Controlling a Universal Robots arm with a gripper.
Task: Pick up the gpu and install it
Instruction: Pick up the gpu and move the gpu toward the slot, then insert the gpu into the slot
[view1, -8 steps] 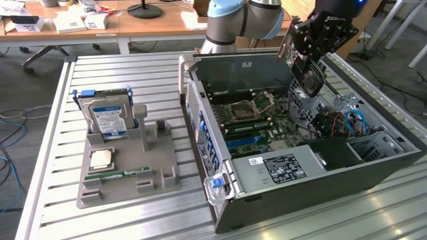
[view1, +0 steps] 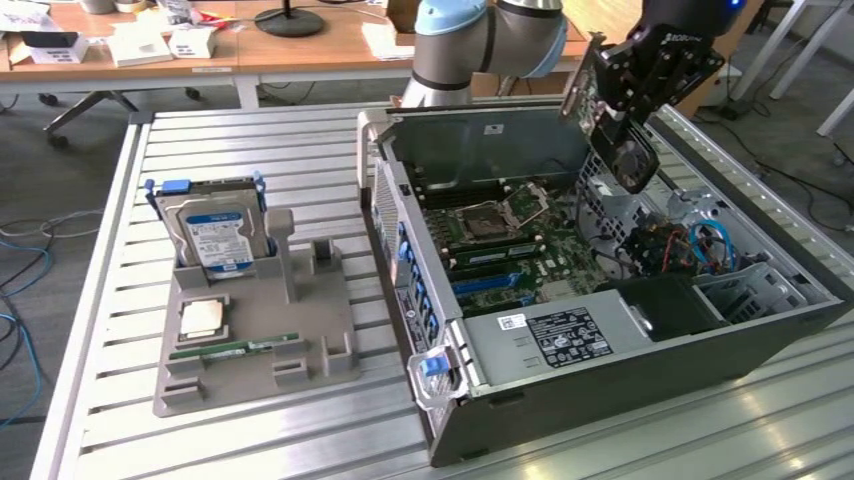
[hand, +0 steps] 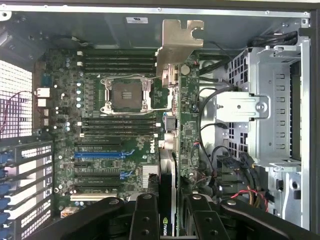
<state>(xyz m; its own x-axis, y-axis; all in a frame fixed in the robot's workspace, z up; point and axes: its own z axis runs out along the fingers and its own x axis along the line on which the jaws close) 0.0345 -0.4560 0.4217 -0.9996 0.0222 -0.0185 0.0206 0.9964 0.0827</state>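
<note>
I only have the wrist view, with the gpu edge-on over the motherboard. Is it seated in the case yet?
Observer: No. The end effector holds the gpu over the open computer case, not seated in any slot of the motherboard.
Operator: Is anything beside the case?
Observer: Yes, a grey parts holder at the exterior view's left of the case, carrying an upright hard drive, a CPU and a RAM stick.
Operator: What does it all stand on?
Observer: A slatted metal table.
</note>
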